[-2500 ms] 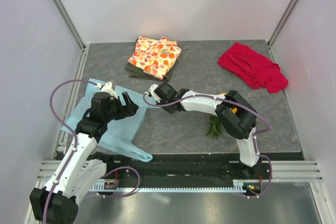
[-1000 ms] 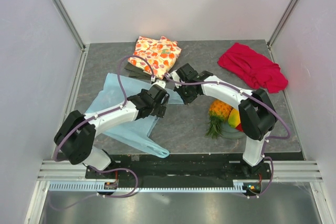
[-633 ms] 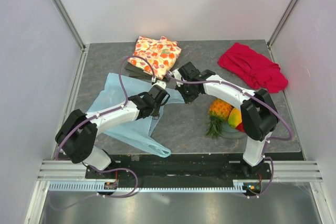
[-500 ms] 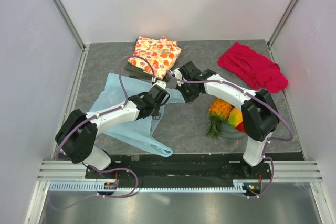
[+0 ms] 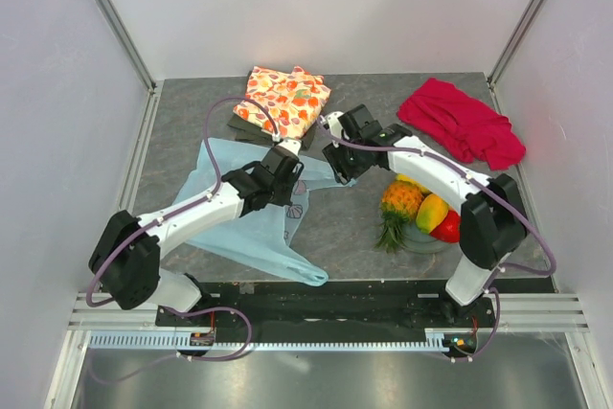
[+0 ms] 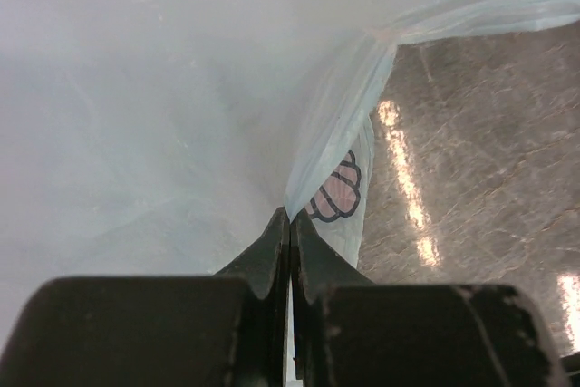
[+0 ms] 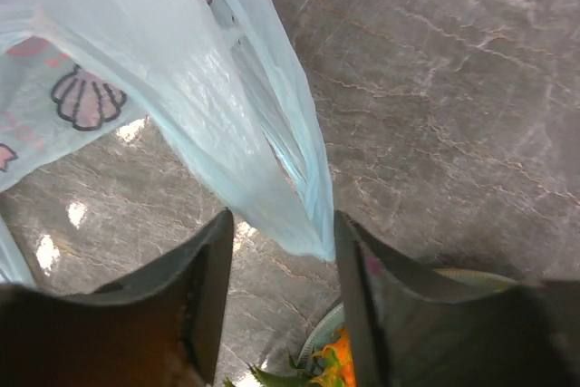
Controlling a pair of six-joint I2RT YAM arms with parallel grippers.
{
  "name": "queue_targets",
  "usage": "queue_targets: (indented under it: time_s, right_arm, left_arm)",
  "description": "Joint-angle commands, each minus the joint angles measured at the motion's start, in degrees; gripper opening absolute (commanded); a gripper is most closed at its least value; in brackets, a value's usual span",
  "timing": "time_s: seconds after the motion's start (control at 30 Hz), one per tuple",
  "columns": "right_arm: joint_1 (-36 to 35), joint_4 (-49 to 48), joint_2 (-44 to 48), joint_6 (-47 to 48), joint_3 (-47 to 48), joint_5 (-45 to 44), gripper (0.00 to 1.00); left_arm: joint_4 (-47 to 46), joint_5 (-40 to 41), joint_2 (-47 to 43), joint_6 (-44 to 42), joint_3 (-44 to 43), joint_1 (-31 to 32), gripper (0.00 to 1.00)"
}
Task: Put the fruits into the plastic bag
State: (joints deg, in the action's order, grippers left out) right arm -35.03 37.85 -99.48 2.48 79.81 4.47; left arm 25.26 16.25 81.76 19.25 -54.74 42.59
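The left claw (image 6: 289, 217) was clenched on a fold of the plastic bag (image 5: 239, 227), its two fingers pressed together with the thin film caught at their tips. Just to the 2 o'clock side of that pinch sat the bag's shell logo (image 6: 335, 197). The bag lay spread over the table (image 5: 345, 227) toward 9 o'clock, one corner lifted near the middle. The right claw (image 7: 281, 224) stood apart, gripping nothing. A loop of the bag hung between its fingers, and I could not tell whether it touched them. At 4 o'clock the pineapple (image 5: 400, 200), a yellow fruit (image 5: 431, 210) and a red fruit (image 5: 446, 227) sat on the plate (image 5: 421, 244), outside the bag. A flowered cloth (image 5: 283, 102) lay at 12 o'clock and a red cloth (image 5: 460, 122) at 2 o'clock.
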Motion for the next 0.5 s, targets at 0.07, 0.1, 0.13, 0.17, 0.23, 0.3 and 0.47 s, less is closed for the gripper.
queue_targets:
  time_s: [0.07, 0.1, 0.13, 0.17, 0.23, 0.3, 0.47]
  right_arm:
    - [0.6, -4.1, 7.2, -1.2, -3.8, -0.1, 0.71]
    - [0.6, -4.4, 8.6, -1.1, -4.2, -0.1, 0.76]
    - [0.6, -4.8, 9.3, -1.1, -4.4, 0.0, 0.77]
    - [0.6, -5.5, 10.9, -1.1, -4.7, 0.1, 0.78]
    - [0.6, -6.4, 12.5, -1.8, -4.9, 0.1, 0.84]
    - [0.7, -8.3, 14.9, -2.5, -5.1, 0.2, 0.89]
    - [0.9, -11.1, 19.1, -4.6, -3.8, -2.7, 0.95]
  left_arm:
    - [1.4, -6.5, -1.9, 3.1, -2.9, -3.3, 0.01]
    - [1.4, -7.8, -2.1, 3.3, -3.1, -3.7, 0.02]
    - [1.5, -8.5, -2.2, 3.5, -3.3, -4.7, 0.02]
    - [1.6, -9.9, -2.2, 4.0, -3.3, -5.2, 0.02]
    - [1.6, -11.2, -2.3, 4.5, -3.2, -6.9, 0.02]
    - [1.6, -12.9, -2.6, 4.6, -3.2, -8.3, 0.02]
    - [1.6, -16.1, -4.8, 5.3, -3.4, -11.0, 0.02]
